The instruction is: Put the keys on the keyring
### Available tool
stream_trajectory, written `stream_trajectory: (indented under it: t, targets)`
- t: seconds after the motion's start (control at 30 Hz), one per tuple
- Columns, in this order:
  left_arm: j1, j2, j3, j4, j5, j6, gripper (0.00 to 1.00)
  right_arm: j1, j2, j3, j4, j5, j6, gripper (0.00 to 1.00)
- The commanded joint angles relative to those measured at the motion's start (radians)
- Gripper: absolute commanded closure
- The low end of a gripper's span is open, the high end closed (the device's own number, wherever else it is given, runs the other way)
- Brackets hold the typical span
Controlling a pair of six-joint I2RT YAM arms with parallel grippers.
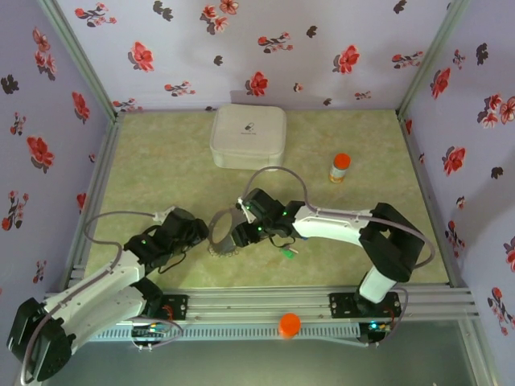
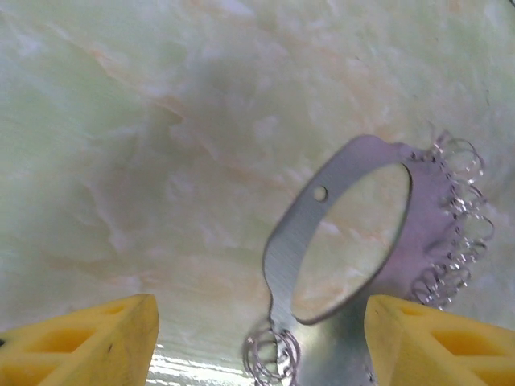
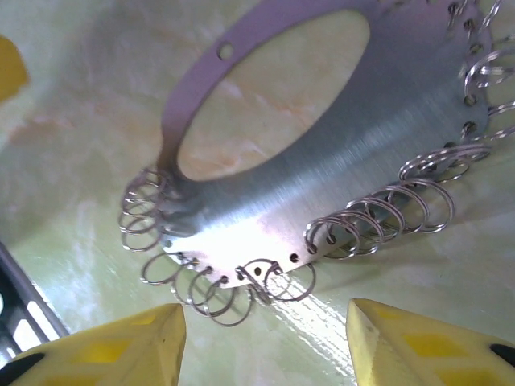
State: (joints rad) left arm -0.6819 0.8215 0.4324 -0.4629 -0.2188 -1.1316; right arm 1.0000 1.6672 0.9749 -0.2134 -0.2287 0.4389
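Thin stiff keyring [image 3: 362, 145], light and probably slick, flat on tabletop [image 1: 161, 161] — best pinched at bare rim, clear of fiddly split rings [image 3: 386, 217]. Both jaws wide, empty.

Lab test booth, floral-papered walls [image 1: 265, 48], marbled tabletop [image 1: 161, 185], aluminium rail [image 1: 265, 301]

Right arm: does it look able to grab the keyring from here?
Probably yes: the right gripper faces the keyring with open jaws, just bare table between, nothing blocking.
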Motion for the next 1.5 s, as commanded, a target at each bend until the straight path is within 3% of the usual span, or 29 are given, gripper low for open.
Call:
stream_trajectory:
  t: [0.0,0.23,0.37,0.97,1.23,1.47]
  targets:
    - [0.033,0.002,-0.011,0.059,0.009,0.009,0.29,0.002,0.044,-0.003,0.027,-0.044,-0.063,0.46]
    - [0.047,0.048,-0.011,0.104,0.032,0.024,0.29,0.011,0.109,0.022,0.05,-0.067,-0.063,0.57]
    - [0.047,0.061,-0.012,0.119,0.041,0.023,0.29,0.016,0.123,0.034,0.042,-0.059,-0.066,0.57]
    - [0.047,0.105,-0.006,0.144,0.056,0.02,0.28,0.016,0.163,0.106,-0.024,0.168,0.033,0.52]
    - [0.041,0.11,0.015,0.127,0.05,0.042,0.27,0.002,0.205,0.181,-0.112,0.316,0.029,0.58]
    - [-0.01,0.159,0.058,0.106,0.003,0.081,0.27,-0.081,0.204,0.164,-0.141,0.348,0.002,0.64]
